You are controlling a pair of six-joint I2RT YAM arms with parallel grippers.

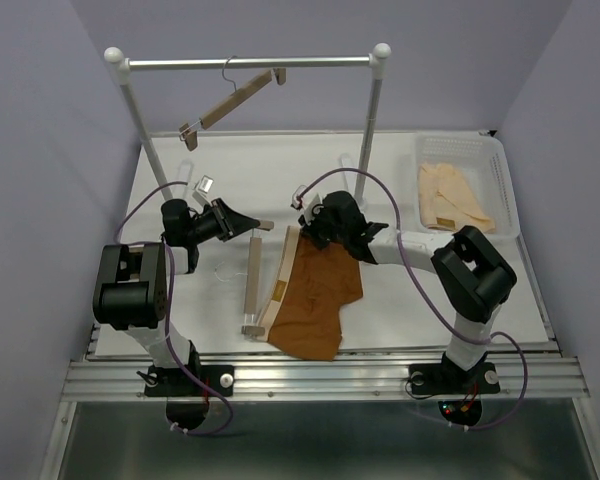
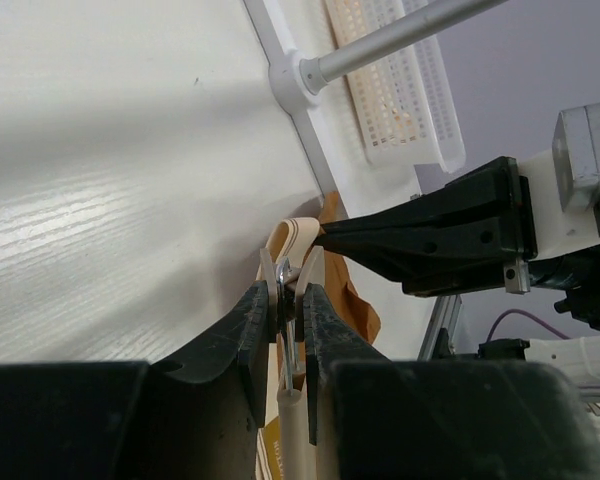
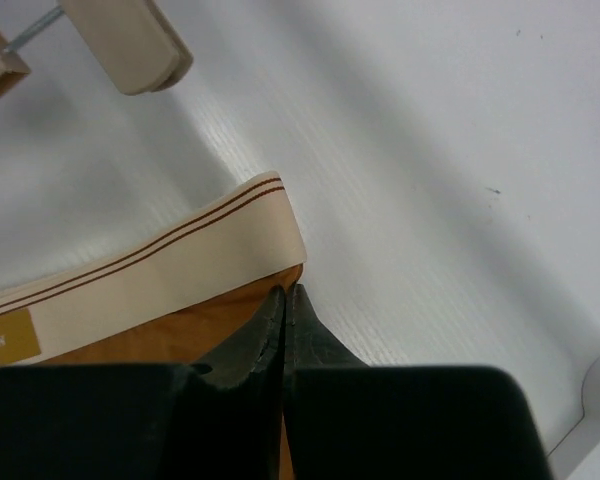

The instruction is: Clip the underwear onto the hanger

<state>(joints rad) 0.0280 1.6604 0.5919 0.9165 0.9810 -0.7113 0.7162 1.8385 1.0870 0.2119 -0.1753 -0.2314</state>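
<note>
Nearest us, we count one rust-orange boxer-brief underwear (image 1: 315,290) lying flat on the white table (image 1: 400,290), its tan waistband turned toward the left arm. Just beside that band is one of two light-wood bar hangers (image 1: 252,285), its far end held up off the table, running near to far.

Both arms bend low over the table and meet at the hanger's far end. The left gripper (image 2: 285,300) reaches in from the left, clenched on the hanger's far metal clip (image 2: 286,275). The right gripper (image 3: 283,300) points in from the right. Its jaws are pressed together at the orange cloth right under the waistband corner, and it seems to pinch the fabric, though the fingertips hide the contact.

Farther back, the second bar hanger (image 1: 230,100) hangs tilted from one metal rail (image 1: 250,63). At the far right stands one white basket (image 1: 505,180) of pale peach garments (image 1: 452,195).
</note>
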